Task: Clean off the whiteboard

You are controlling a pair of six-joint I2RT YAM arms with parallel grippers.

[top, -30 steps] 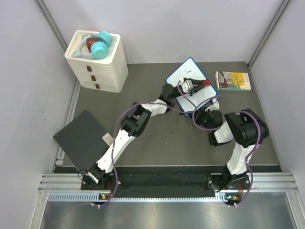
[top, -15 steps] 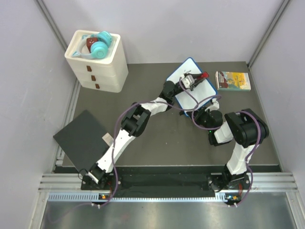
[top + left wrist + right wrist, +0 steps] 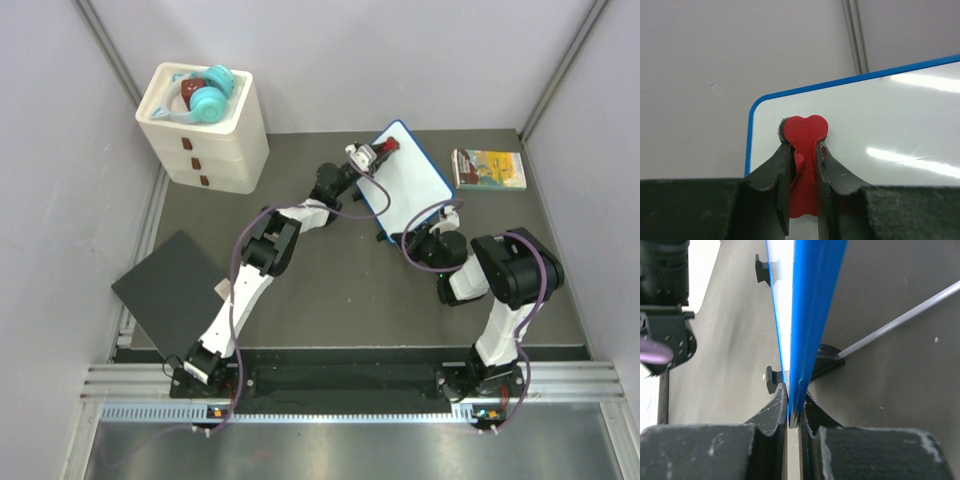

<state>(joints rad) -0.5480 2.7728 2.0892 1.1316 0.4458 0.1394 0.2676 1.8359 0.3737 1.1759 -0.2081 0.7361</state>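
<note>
Whiteboard [image 3: 410, 180] stands tilted at 1 o'clock on the counter [image 3: 340, 290]. Right gripper [image 3: 794, 397] pinches its blue bottom rim, and left gripper [image 3: 803, 145] pinches a red heart eraser [image 3: 805, 131] against the far corner. Visible face shows no writing, so I'd judge wiping is nearly done.

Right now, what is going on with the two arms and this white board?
The robot is wiping the whiteboard. The right gripper is clamped on the board's blue edge and steadies it as it stands tilted on the table. The left gripper pinches a red heart-shaped pad, probably the eraser, and presses it on the white surface near one rounded corner. No handwriting shows on the parts of the board that are visible, so the erasing looks nearly or fully done.
</note>
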